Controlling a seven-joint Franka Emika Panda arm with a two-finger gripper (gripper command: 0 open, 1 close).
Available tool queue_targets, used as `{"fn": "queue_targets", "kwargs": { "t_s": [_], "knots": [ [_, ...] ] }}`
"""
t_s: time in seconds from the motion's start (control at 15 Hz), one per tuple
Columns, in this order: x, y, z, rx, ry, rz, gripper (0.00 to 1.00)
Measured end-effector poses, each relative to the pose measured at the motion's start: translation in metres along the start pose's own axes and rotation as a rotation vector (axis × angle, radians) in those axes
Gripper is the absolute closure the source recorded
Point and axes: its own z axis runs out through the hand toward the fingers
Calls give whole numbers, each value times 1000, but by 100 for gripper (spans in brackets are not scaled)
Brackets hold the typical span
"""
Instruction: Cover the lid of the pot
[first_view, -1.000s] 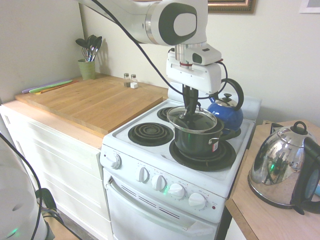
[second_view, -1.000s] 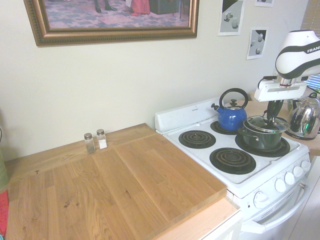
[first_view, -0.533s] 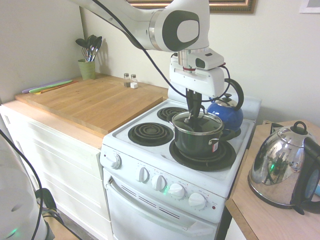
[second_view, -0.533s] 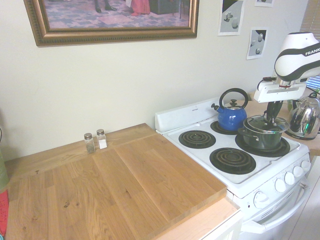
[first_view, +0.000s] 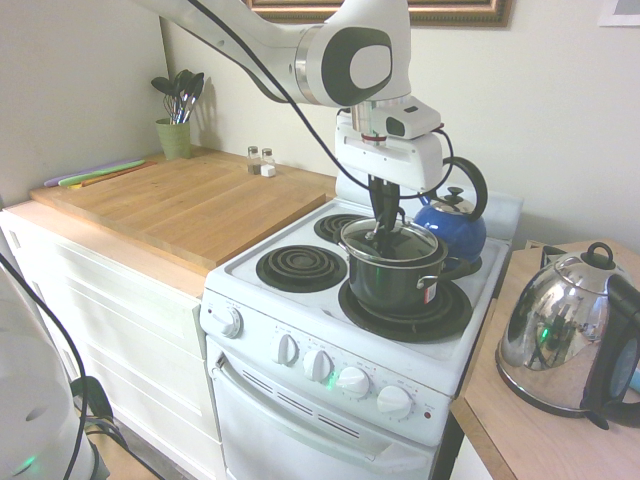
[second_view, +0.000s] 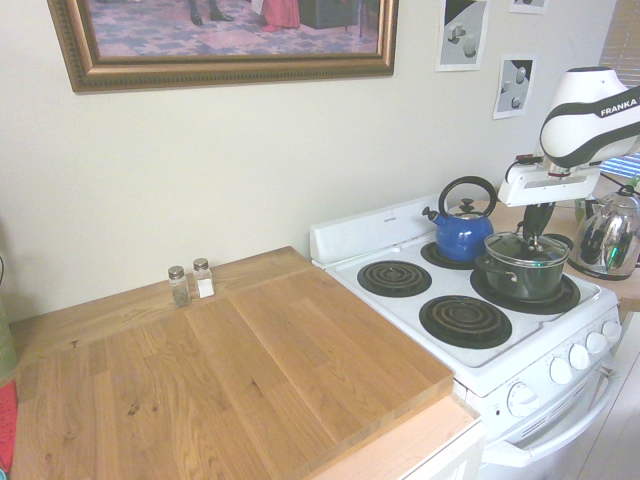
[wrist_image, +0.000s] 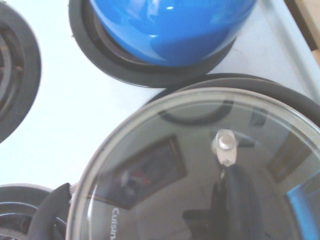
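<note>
Lid (first_view: 412, 244) over the mouth of the dark pot (first_view: 385, 287), on the near right burner (first_view: 445, 318); gripper (first_view: 385, 243) at the lid's middle, jaws pressed together, pinch on its handle (wrist_image: 239, 200) not discernible; blue kettle (first_view: 455, 231) just beyond, on the far right.

two kettles (first_view: 453, 230), four burners (first_view: 302, 268), two shakers (first_view: 254, 160)

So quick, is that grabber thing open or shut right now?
Gripper: closed, tips down at the glass lid; a firm grip cannot be told.
</note>
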Motion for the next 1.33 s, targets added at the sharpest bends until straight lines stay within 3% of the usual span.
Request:
{"fn": "queue_targets", "kwargs": {
  "t_s": [0.67, 1.33],
  "knots": [
    [8, 9, 3, -31, 40, -8, 100],
    [2, 10, 5, 34, 36, 16, 100]
  ]
}}
